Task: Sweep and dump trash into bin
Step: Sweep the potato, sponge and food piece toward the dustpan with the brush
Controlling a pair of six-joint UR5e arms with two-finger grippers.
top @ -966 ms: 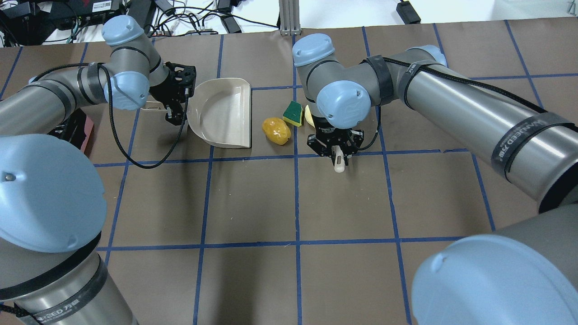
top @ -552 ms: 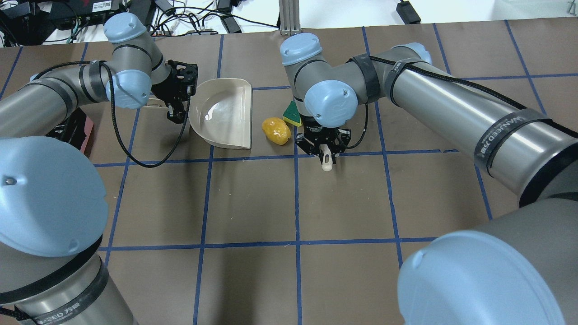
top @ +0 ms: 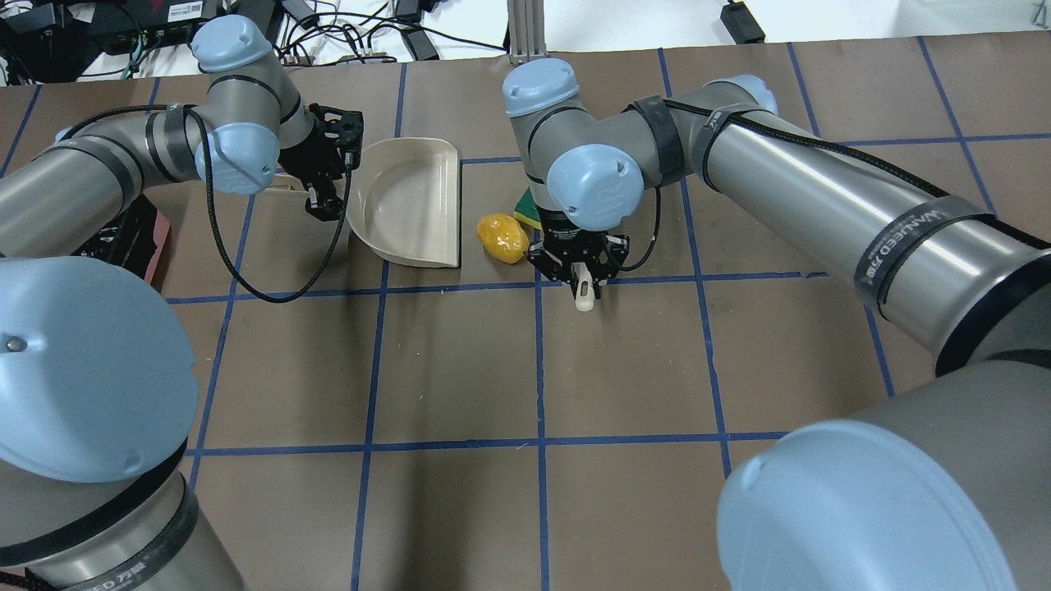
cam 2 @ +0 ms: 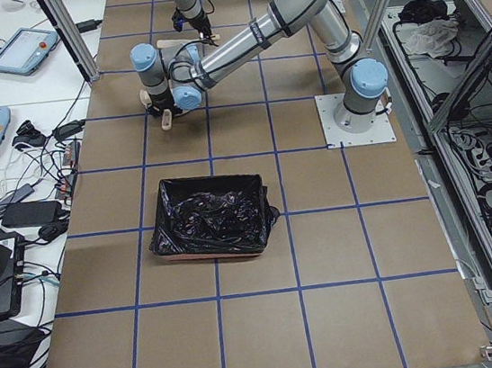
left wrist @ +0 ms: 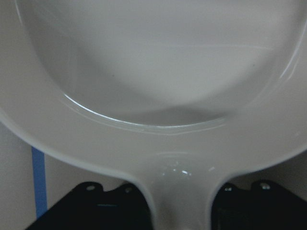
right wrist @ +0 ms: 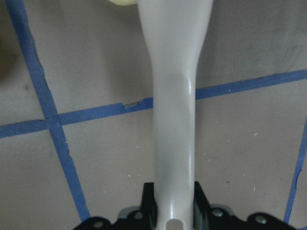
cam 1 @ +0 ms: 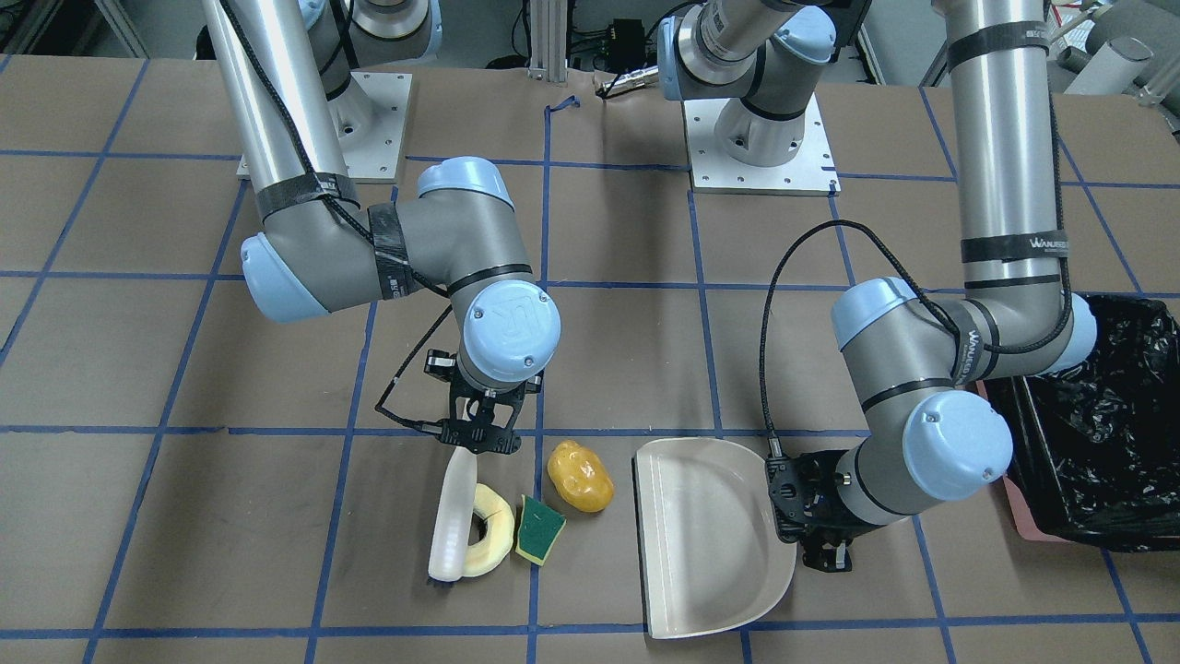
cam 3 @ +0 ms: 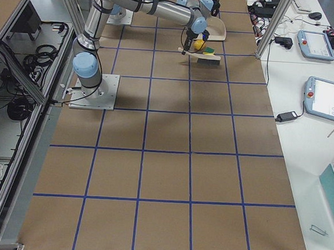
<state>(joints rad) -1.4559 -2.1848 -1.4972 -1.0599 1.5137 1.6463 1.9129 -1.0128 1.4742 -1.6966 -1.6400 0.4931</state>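
Observation:
My right gripper (cam 1: 479,432) is shut on the handle of a white brush (cam 1: 452,526), whose head rests on the table against the pale yellow melon slice (cam 1: 490,544). The green-and-yellow sponge wedge (cam 1: 539,527) lies beside the slice, and the amber fruit piece (cam 1: 579,475) lies nearer the beige dustpan (cam 1: 710,535). My left gripper (cam 1: 816,530) is shut on the dustpan's handle (left wrist: 180,201). In the overhead view my right gripper (top: 579,267) hides the slice; the sponge (top: 527,215) peeks out next to the fruit (top: 502,238). The pink bin with its black bag (cam 1: 1097,424) stands beyond the dustpan.
The table is brown paper with a blue tape grid (top: 538,369). Cables and electronics (top: 345,33) lie past the far edge. The bin (cam 2: 214,217) sits on the robot's left side, its corner showing at the overhead view's left edge (top: 152,246).
My right arm has moved left with the brush. The left gripper and dustpan have shifted slightly.

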